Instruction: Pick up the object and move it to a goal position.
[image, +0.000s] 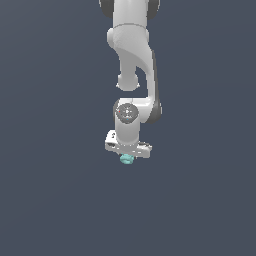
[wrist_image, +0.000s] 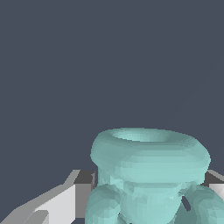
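Fingers (wrist_image: 65, 197) of the white gripper (image: 127, 156) flank the light-teal object (image: 127, 159), seemingly clenched on it, so the blob sits right between them just below the hand at the exterior view's centre, filling the wrist view's lower right, with no goal marker or container visible.

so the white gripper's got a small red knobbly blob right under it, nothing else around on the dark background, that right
Not quite: the blob is light teal, not red. The exterior view shows the small teal blob just under the white gripper, and the wrist view shows the same teal, knobbly shape close up between the fingers. The rest holds: nothing else shows against the dark background.
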